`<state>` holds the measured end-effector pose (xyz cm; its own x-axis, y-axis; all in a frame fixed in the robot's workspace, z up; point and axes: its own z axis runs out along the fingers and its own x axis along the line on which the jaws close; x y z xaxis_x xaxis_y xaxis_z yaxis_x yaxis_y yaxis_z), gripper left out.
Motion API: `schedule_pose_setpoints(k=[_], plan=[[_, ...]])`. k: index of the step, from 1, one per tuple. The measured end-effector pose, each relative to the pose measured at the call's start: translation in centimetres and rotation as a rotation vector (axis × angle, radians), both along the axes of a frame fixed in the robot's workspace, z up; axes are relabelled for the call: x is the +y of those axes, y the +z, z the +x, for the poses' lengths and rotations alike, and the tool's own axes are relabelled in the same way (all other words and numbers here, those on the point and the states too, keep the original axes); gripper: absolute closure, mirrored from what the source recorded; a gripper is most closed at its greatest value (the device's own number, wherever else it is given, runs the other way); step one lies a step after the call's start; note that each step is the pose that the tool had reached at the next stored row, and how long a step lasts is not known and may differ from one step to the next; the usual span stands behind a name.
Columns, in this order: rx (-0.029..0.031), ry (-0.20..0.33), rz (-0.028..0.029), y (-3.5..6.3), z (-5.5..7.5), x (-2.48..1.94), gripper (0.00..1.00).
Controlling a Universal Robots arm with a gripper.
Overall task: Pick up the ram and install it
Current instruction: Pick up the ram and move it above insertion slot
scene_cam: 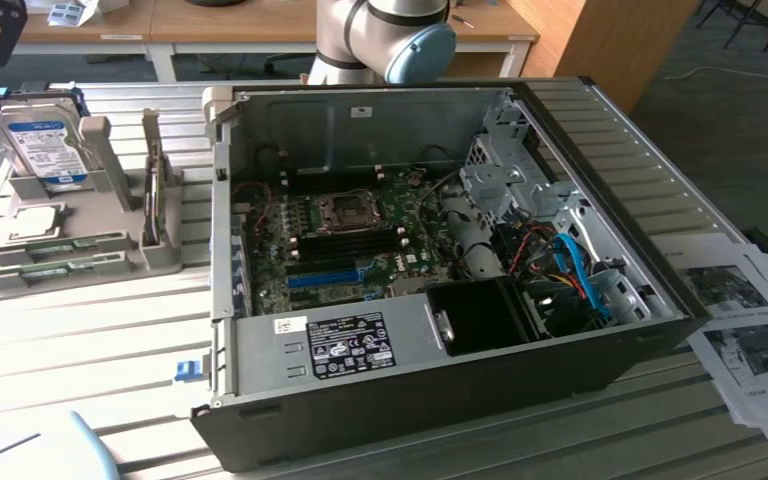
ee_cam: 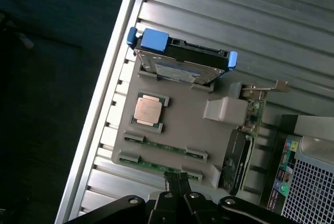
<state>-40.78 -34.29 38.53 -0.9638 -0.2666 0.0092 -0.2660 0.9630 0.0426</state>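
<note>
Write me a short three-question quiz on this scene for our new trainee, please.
1. True or false: the ram stick nearest the gripper lies in the grey holder, not gripped.
2. What stands on edge at the holder's end? A) hard drive B) fan C) keyboard
3. Fill in: the computer case lies with its upward side ____.
Key: 1 true; 2 A; 3 open.

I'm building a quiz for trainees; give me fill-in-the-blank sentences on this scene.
The holder carries ___ ram sticks.
The hard drive sits in a ___ caddy.
Printed papers lie at the exterior view's ___ of the computer case.
The shut end effector hangs above the ___ holder.
Missing words: two; blue; right; grey.
</note>
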Motion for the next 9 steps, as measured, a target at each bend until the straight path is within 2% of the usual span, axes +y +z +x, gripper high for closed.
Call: schedule_pose_setpoints(k=[9], plan=[[-0.0001, 0.101, 0.0000, -0.01, 0.00, 0.00, 0.91]])
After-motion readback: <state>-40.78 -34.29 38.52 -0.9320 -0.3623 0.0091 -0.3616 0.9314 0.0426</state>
